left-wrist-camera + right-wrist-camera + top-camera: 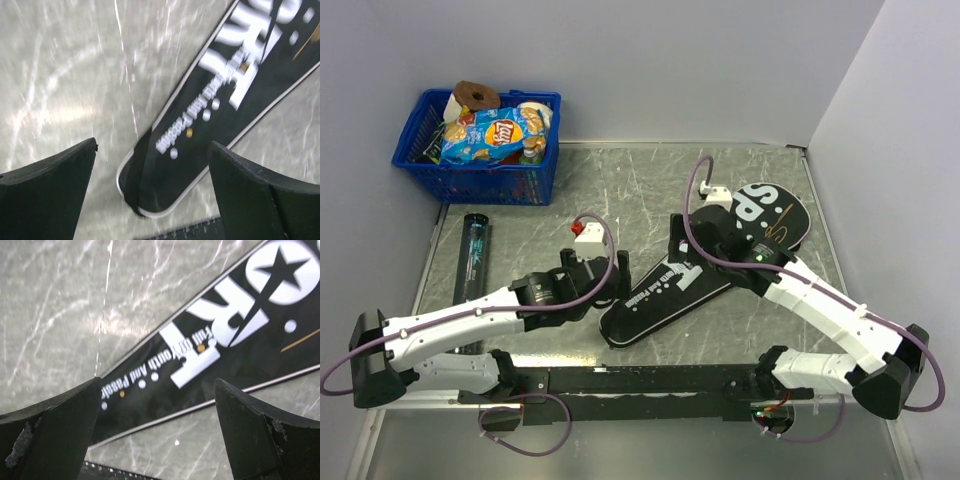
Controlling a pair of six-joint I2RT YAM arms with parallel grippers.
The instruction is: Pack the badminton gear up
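The black racket-shaped bag [720, 262] lettered SPORT lies flat and diagonal on the table, wide end at the far right, narrow end near the front middle. My left gripper [615, 276] is open and empty above the bag's narrow end [170, 165]. My right gripper [688, 246] is open and empty above the bag's middle lettering [200, 355]. The long dark tube [471, 262] lies along the table's left edge, beyond my left arm. No rackets show in any view.
A blue plastic basket [430, 172] with a crisp packet [490, 135] stands at the far left corner. A black rail [640, 381] runs along the near edge between the arm bases. Walls close the table at back and right.
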